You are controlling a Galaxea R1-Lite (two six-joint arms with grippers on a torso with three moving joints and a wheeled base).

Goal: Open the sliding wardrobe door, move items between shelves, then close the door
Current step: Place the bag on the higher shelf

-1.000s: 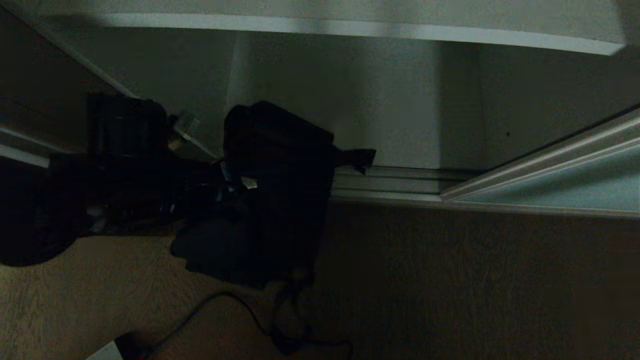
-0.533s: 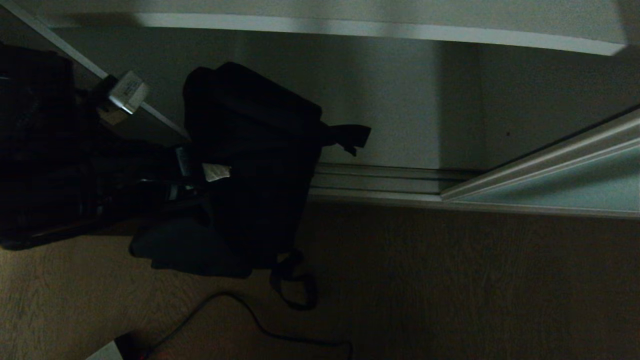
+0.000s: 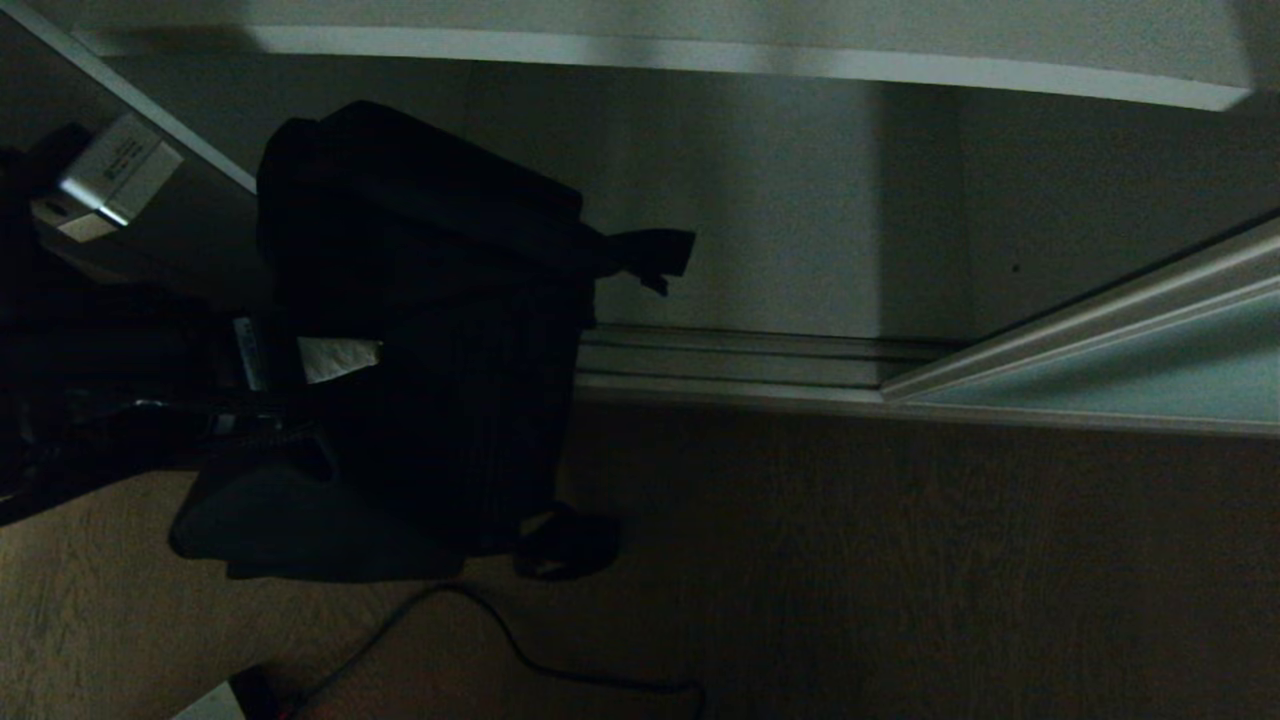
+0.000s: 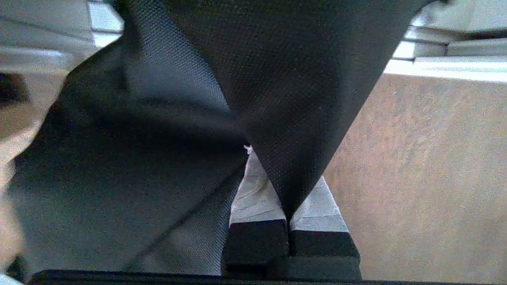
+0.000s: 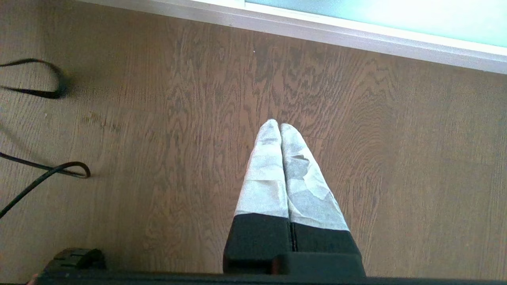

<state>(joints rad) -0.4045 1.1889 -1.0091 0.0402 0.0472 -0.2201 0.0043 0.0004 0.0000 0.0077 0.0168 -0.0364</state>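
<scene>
Floor: brown wood-grain boards, dim in the head view, running up to the wardrobe's ribbed silver track.
Cable: black, looping loose over the floor near the bottom of the head view.
Shelf: pale board with a light front edge, spanning the compartment above the track.
Sliding wardrobe door: frosted blue-green glass in a slim silver frame, off to the right, leaving the compartment open.
Left gripper: clamped tight on a fold of the black bag (taped fingers pinching the fabric), low on the left, in front of the track.
Black bag: hanging floppy above the floor, one strap end poking toward the compartment.
Right gripper: closed on nothing, pointing down over bare floor.
</scene>
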